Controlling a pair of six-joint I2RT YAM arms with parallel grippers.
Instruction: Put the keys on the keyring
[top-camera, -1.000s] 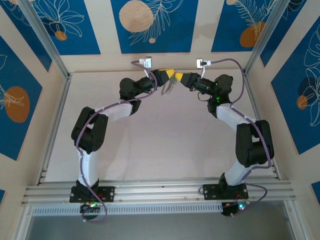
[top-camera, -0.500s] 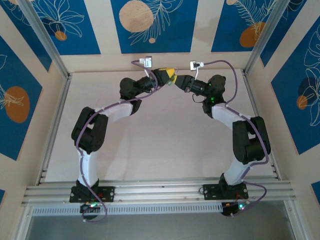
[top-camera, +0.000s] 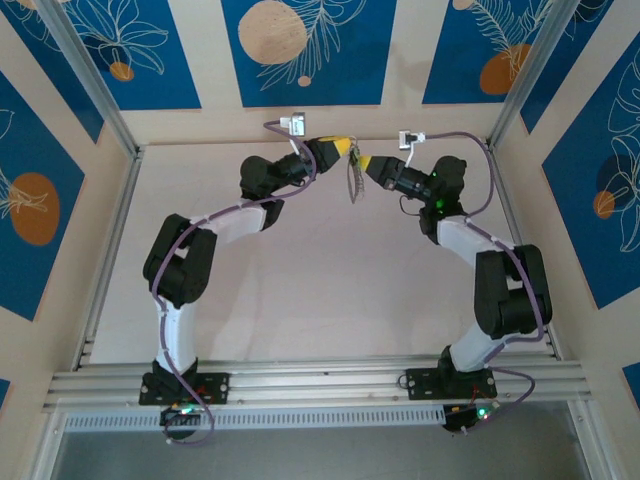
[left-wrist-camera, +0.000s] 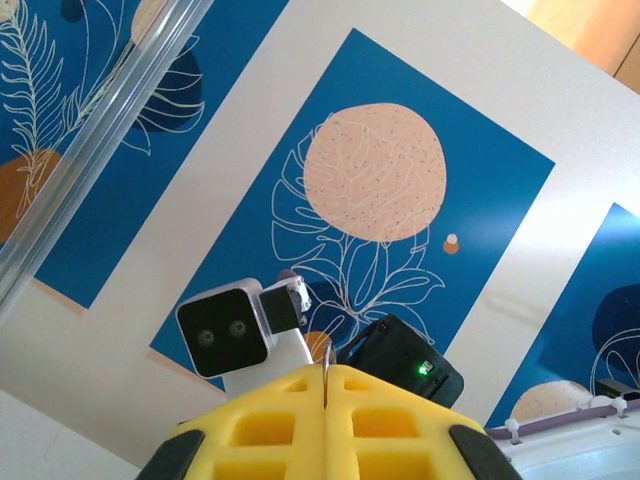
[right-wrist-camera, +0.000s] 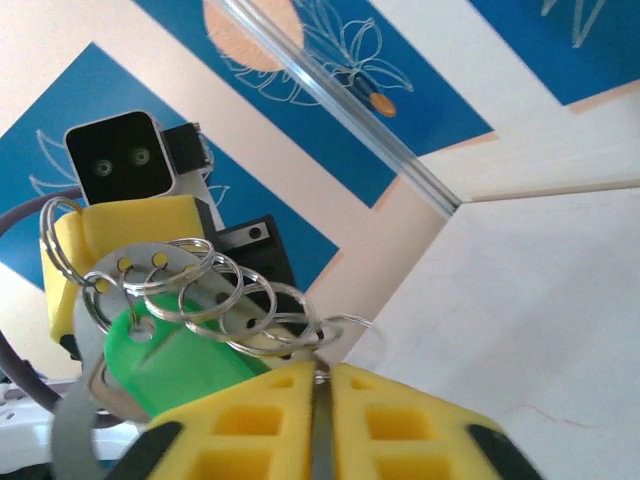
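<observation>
Keyring (top-camera: 353, 180) hanging in mid-air between two yellow-tipped grippers, over the far end of the pale table (top-camera: 300, 290), near the back wall. Left gripper (top-camera: 341, 149) at its upper left, fingers pressed fully together, a thin sliver of metal pinched in the seam between the pads as seen from the left wrist. Right gripper (top-camera: 367, 162) just to the right, pointing toward the left one; tips of the two near each other but apart. From the right wrist: right fingers (right-wrist-camera: 250, 410) set narrow, with a thin dark slit between them and one wire ring of the bunch reaching to the slit; not clear whether clamped there or only touching. Bunch made up of a flat grey strip curving down the left side, a row of overlapping silvery wire rings fanned along its upper edge, and one larger ring looped beside the left gripper's yellow pad. Key (right-wrist-camera: 170, 362) with a bright green head lying against the strip below the rings, its blade hidden behind the right fingers. Blue wall panels (top-camera: 300, 50) with leaf drawings and peach discs behind both arms
</observation>
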